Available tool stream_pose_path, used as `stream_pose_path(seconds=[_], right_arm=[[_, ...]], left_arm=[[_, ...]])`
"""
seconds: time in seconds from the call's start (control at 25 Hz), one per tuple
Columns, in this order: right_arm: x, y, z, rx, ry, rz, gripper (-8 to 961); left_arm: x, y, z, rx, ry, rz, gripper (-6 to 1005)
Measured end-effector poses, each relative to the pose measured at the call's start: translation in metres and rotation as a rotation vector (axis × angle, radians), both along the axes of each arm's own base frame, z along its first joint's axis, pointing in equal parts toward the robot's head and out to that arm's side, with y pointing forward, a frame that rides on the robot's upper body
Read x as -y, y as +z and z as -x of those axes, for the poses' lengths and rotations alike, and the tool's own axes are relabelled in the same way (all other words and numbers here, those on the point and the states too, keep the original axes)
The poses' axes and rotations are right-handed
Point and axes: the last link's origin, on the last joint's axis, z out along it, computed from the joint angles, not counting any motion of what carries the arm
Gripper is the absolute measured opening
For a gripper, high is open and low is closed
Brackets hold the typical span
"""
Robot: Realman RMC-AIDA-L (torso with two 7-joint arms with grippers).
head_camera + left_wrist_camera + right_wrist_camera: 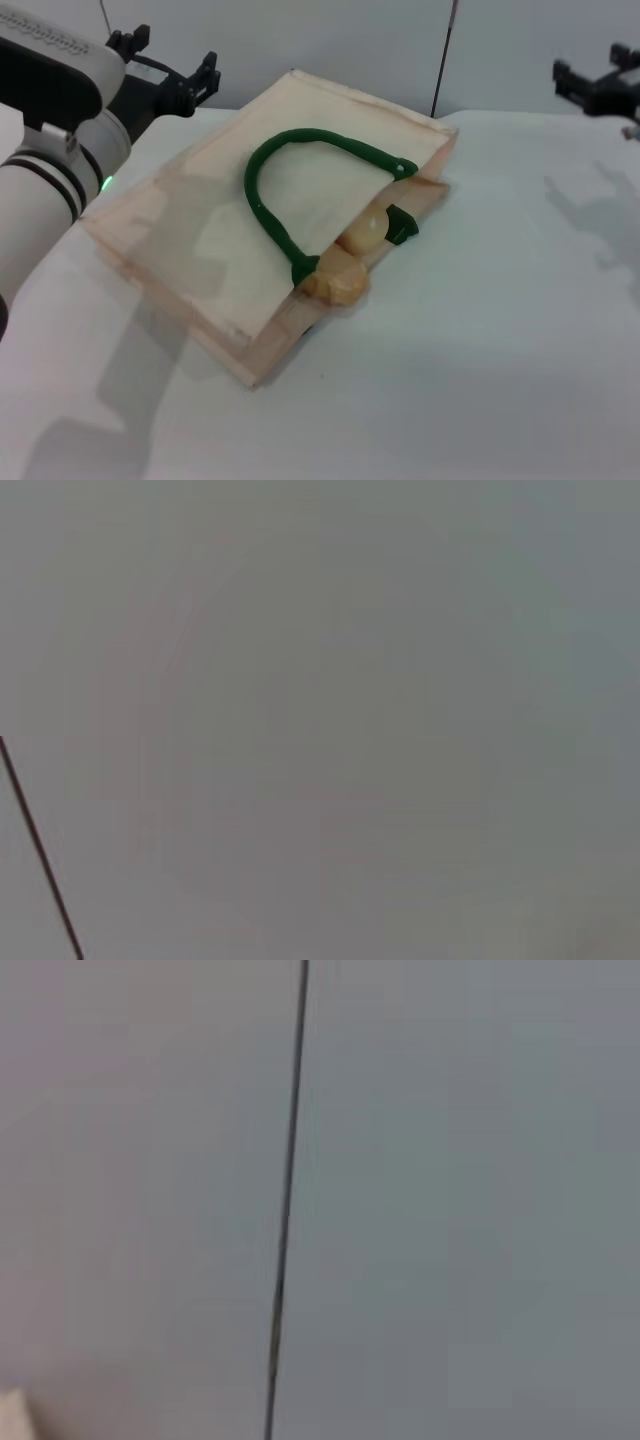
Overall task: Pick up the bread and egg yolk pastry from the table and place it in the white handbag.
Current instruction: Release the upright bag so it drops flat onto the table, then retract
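Observation:
The white handbag (230,230) lies flat on the table, its mouth facing right and one dark green handle (300,180) looped over its top panel. The egg yolk pastry (366,228), a pale round ball, sits in the bag's mouth, half under the top panel. The tan end of the bread (338,282) pokes out of the mouth just in front of it; its stripes are hidden. My left gripper (170,62) is raised at the far left behind the bag, open and empty. My right gripper (597,72) is raised at the far right, open and empty.
A green tab (402,225) of the second handle shows at the bag's mouth. White table (500,330) surface spreads to the right and front of the bag. Both wrist views show only a grey wall with a thin dark line (288,1200).

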Motion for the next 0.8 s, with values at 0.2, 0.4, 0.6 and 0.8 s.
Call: stream_pose_path(seconds=[0.2,0.4,0.6,0.8], right_arm=[[-0.005,0.014,0.013,-0.017,0.054,-0.073,771],[-0.008,0.023,0.021,-0.033,0.086,-0.127,770],[-0.017,0.036,0.031,-0.01,0.12,-0.19,770],[-0.025,0.045,0.031,0.055,0.138,-0.237,769]], left_arm=[[0.0,0.0,0.001,0.009,0.004,-0.002,843],[0.0,0.0,0.001,0.009,0.004,-0.002,843],[-0.001,0.001,-0.001,0.007,-0.001,-0.004,843],[-0.004,0.001,-0.005,0.0,-0.013,-0.003,843]])
